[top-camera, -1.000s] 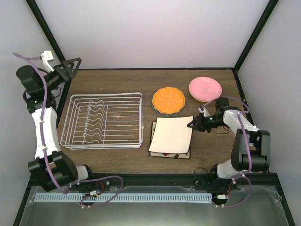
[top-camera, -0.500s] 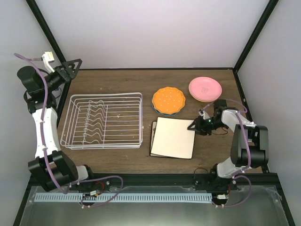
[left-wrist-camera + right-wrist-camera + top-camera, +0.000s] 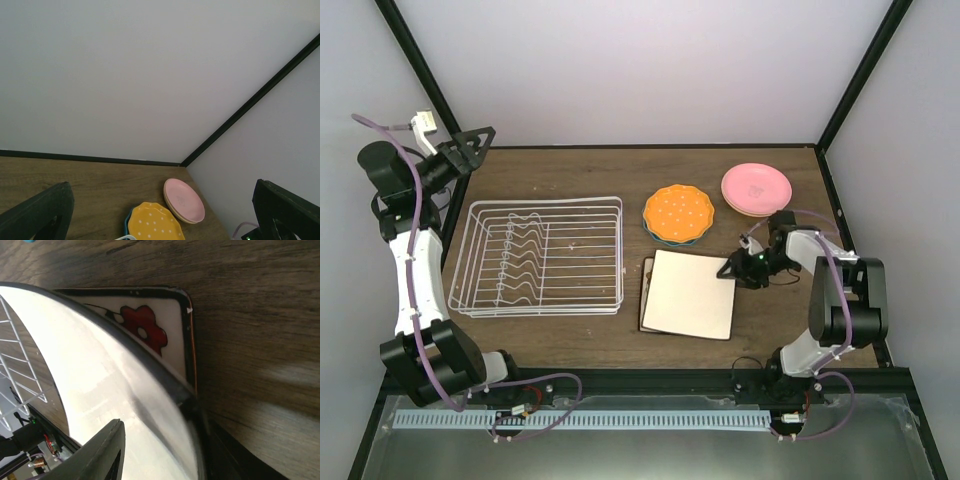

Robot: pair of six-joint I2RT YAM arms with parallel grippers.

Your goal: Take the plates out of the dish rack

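The white wire dish rack (image 3: 540, 255) stands left of centre with no plate in it. A plain cream square plate (image 3: 688, 293) lies on the flowered square plate (image 3: 645, 300); both show in the right wrist view, plain (image 3: 95, 380) and flowered (image 3: 160, 330). My right gripper (image 3: 740, 268) is at the plain plate's right rim, jaws apart on either side of it. The dotted orange plate (image 3: 678, 212) lies on a teal one (image 3: 650, 228). The pink plate (image 3: 756, 186) lies on a pale-orange one (image 3: 740, 208). My left gripper (image 3: 470, 145) is open and empty, raised at the far left.
The black frame posts (image 3: 415, 60) rise at the back corners, one close to my left gripper. The right wall (image 3: 900, 200) is close to the right arm. In the left wrist view the pink plate (image 3: 185, 200) and the dotted orange plate (image 3: 152, 225) lie below.
The right gripper brought the plain cream plate down until it lay flat on the flowered plate. The left arm has barely moved.
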